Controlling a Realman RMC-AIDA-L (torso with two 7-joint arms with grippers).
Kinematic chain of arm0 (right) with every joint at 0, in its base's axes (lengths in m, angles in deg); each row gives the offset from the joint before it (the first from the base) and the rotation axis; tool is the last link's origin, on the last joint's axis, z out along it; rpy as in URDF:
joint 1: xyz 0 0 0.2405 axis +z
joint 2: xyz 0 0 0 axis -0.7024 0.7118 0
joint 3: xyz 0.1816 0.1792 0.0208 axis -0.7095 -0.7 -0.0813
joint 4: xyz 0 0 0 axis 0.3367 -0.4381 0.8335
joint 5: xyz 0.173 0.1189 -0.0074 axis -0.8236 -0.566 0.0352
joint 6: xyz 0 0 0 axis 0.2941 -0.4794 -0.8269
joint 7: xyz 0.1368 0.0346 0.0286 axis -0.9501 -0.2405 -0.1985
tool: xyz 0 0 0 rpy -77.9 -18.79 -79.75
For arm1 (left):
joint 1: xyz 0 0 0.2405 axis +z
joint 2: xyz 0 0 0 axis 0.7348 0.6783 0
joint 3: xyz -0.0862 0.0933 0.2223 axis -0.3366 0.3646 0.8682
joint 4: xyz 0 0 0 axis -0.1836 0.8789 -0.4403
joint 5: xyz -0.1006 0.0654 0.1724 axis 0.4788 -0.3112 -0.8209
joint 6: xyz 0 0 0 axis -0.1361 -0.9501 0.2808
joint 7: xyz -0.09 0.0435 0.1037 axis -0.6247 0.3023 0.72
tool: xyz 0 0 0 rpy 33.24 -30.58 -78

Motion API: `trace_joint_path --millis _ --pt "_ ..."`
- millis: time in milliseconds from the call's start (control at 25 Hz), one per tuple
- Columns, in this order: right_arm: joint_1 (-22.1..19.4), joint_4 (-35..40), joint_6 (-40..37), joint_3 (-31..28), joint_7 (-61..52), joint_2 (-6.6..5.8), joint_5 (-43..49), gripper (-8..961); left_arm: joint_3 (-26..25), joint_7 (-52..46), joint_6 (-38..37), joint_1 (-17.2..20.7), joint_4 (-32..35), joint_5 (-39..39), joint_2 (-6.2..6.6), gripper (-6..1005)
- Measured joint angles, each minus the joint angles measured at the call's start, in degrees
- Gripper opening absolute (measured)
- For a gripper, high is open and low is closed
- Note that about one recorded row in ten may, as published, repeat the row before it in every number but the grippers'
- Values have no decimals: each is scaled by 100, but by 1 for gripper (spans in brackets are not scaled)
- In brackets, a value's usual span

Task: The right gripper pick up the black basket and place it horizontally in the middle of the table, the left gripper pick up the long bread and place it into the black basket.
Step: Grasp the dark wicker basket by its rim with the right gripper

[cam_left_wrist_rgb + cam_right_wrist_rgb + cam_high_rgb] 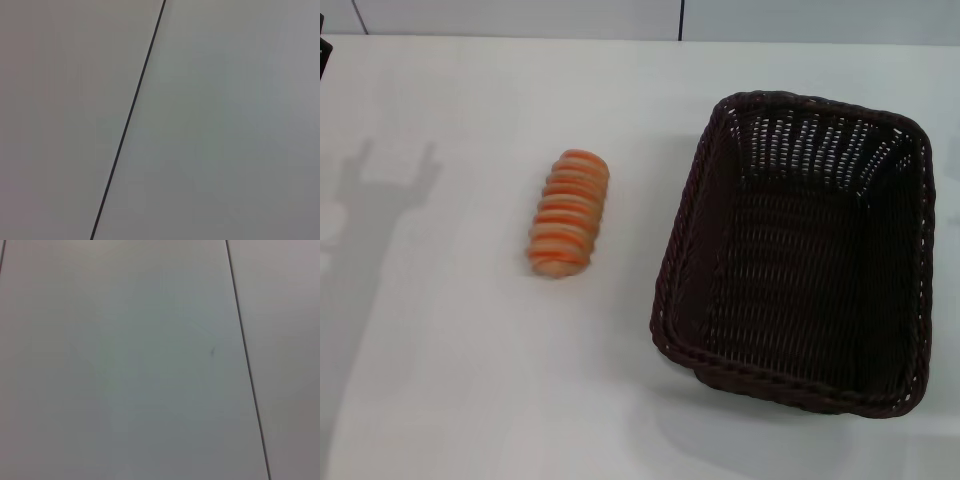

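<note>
One long bread (569,212), one black basket (800,250)

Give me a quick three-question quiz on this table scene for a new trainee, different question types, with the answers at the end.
1. True or false: the bread is already in the basket.
2. Multiple choice: in the head view, the basket stands on the table at
A. the robot's left of the bread
B. the robot's right of the bread
C. on top of the bread
3. Short answer: what lies inside the basket?

Key
1. False. The bread lies on the table, apart from the basket.
2. B
3. Nothing; only its woven floor shows.
</note>
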Motion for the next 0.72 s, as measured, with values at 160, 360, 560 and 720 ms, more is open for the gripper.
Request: trace_joint_path --millis 160,360,560,720 --pt "-23 36 13 0 0 0 6 422 0 -2 -3 -6 0 0 0 859" --pt "-227 377 254 15 0 -47 191 452 0 -17 -20 -19 -2 0 1 858" --pt "-531 942 611 -26 33 -69 368 482 0 -21 -26 -8 -41 0 7 858" --pt "-1209 2580 2139 -338 649 -68 359 574 0 -41 -39 34 -80 0 17 858"
